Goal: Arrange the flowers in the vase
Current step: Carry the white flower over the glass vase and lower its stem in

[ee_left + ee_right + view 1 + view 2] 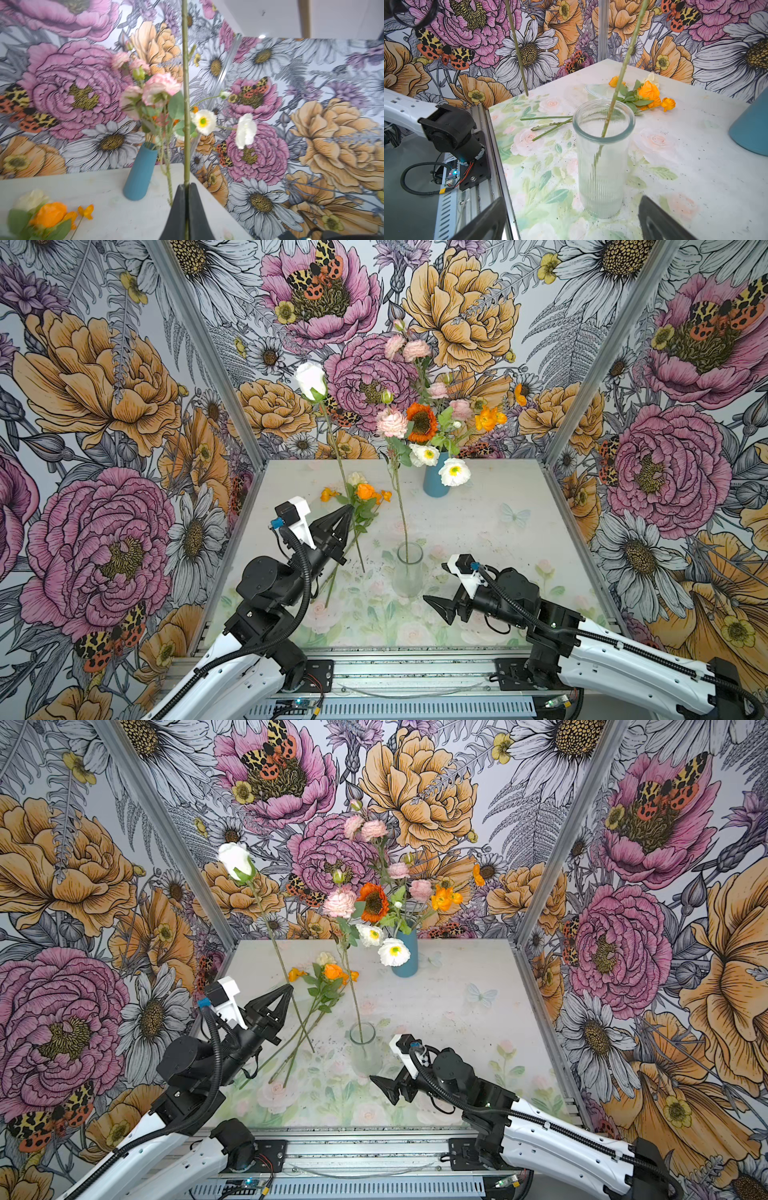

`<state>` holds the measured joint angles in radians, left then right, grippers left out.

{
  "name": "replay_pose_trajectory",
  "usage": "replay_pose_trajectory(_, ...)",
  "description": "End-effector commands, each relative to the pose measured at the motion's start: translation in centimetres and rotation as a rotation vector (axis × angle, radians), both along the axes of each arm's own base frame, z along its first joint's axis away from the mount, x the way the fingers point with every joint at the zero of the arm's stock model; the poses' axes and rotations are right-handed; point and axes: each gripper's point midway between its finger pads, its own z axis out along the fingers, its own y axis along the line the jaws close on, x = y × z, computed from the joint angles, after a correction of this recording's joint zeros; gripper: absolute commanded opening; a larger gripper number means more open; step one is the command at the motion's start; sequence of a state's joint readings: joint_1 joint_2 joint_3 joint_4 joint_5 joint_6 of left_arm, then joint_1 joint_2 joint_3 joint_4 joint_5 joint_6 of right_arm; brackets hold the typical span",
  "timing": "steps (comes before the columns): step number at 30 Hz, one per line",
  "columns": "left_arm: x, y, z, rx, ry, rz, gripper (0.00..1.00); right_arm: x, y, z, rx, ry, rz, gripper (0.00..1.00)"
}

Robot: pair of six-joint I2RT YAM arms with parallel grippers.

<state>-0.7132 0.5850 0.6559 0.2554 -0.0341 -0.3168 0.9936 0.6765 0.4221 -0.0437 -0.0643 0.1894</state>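
one white rose (311, 379), head up, near upright in left pincer (349, 508)

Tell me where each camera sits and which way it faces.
Top views: high at the front, looking down at the table; left gripper and right gripper reach in.
Left wrist: behind its gripper, facing the blue vase; shut fingers pinch a stem.
Right wrist: behind its gripper, facing the glass vase between open fingers.
Shared: both wrist views catch the orange flowers on the table.
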Motion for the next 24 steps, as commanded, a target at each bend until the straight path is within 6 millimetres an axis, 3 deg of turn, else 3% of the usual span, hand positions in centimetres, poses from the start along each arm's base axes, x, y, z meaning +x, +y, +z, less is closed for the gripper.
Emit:
replay_pose_trajectory(1, -1.5, -0.8, 4.0, -0.077, -0.211, -0.005, 0.00, 0.0, 0.3, 1.3, 0.020, -0.019, 0.018, 1.00)
replay_pose_trajectory(7, -1.5, -6.5, 5.5, -0.067, -0.316, -0.115, 0.00, -0.1, 0.4, 1.3, 0.023, -0.012, 0.022, 0.99)
replay_pose_trajectory(12, -0.1, -10.1, 3.9, 0.000, -0.308, -0.139, 0.00, -0.3, 0.2, 1.3, 0.031, -0.012, 0.026, 1.00)
replay_pose_trajectory(18, 0.7, -11.7, 0.8, 0.101, -0.267, -0.153, 0.00, -0.5, -0.1, 1.0, 0.031, -0.014, 0.030, 0.99)
replay_pose_trajectory(24, 0.0, -12.3, -2.4, 0.198, -0.247, -0.204, 0.00, -0.4, 0.2, 0.6, 0.015, -0.009, 0.037, 0.99)
